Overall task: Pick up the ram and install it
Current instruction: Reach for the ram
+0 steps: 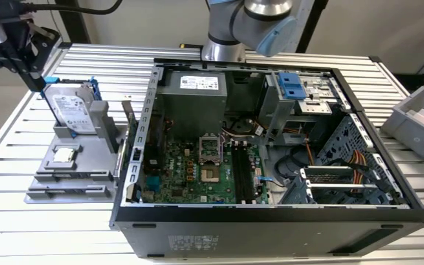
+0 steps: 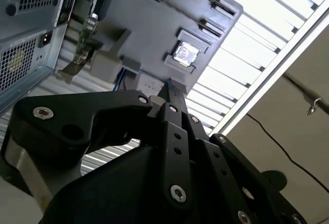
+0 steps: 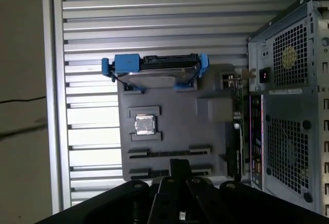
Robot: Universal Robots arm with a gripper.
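Note:
The ram (image 3: pixel 238 131) looks like long thin dark sticks standing on edge in the two slotted supports at the front of the grey parts holder (image 3: pixel 175 106); in the exterior view it is the dark strips (image 1: pixel 117 144) there. My gripper (image 1: pixel 40 88) hangs at the exterior view's upper left, above and behind the holder and well away from the ram. Its black fingers converge to one tip in both wrist views (image 2: pixel 169 88) (image 3: pixel 180 163), shut with nothing between them. The motherboard's long black slots (image 1: pixel 242 171) lie inside the open case (image 1: pixel 271 212).
The holder also carries a silver hard drive in a blue frame (image 1: pixel 75 107) and a small square processor chip (image 1: pixel 64 154). A grey bin (image 1: pixel 418 124) sits at the exterior view's right. A silver bracket (image 3: pixel 234 77) juts between holder and case. The table is ribbed aluminium (image 1: pixel 20 143).

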